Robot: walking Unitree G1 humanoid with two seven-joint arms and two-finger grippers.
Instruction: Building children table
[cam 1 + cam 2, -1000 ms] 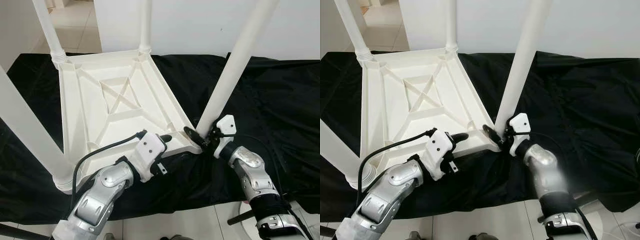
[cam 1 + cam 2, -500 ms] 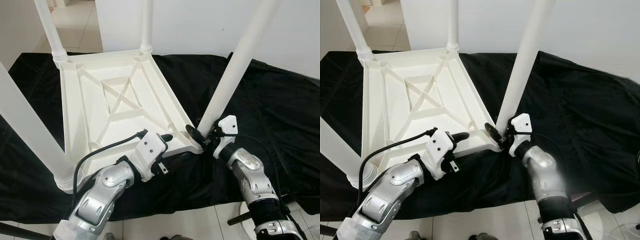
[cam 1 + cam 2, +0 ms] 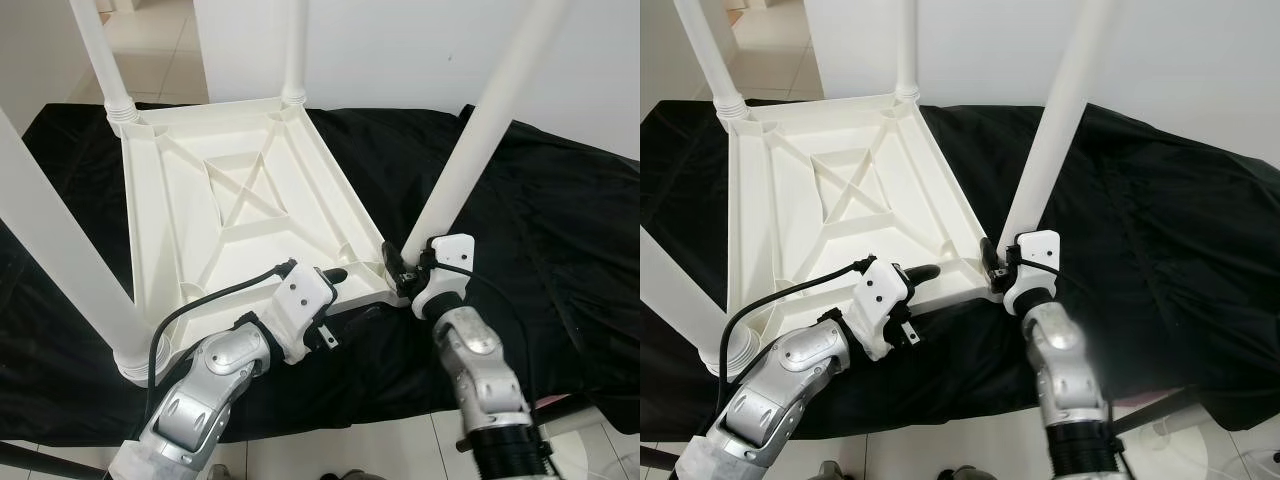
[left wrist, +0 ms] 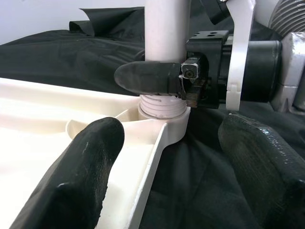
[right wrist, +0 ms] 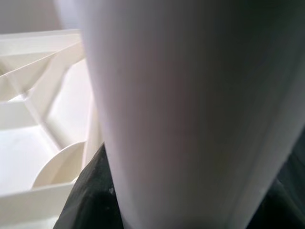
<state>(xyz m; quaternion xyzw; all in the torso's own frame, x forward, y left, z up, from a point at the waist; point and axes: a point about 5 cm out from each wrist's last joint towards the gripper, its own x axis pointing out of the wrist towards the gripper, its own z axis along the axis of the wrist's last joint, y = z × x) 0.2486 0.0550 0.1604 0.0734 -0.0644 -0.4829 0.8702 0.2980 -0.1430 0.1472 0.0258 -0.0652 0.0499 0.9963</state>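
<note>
1. A white plastic children's table (image 3: pixel 230 200) lies upside down on a black cloth (image 3: pixel 560 220), its ribbed underside facing up with a moulded X brace at the centre. Legs stand up from its corners.
2. The near-left leg (image 3: pixel 60 270), a smooth white tube, rises from a ringed socket well to the left of the left gripper (image 3: pixel 338 275).
3. The left arm reaches forward from the lower left, silver elbow bent, a black cable looping over its white wrist block. Its two black fingers are spread wide over the table's near rim and hold nothing; in the left wrist view one textured finger (image 4: pixel 81 176) lies over the white rim and the other over the cloth.
4. Just to the right of that gripper, the near-right leg (image 3: pixel 470 150) tilts up and to the right from the corner socket, its threaded base seated in the collar.
5. The right gripper (image 3: pixel 402 262) meets this leg at its base. The right arm comes up from below, wrist bent toward the table corner. One black finger (image 4: pixel 147 78) lies across the front of the tube; whether the pair is closed on it cannot be told.
</note>
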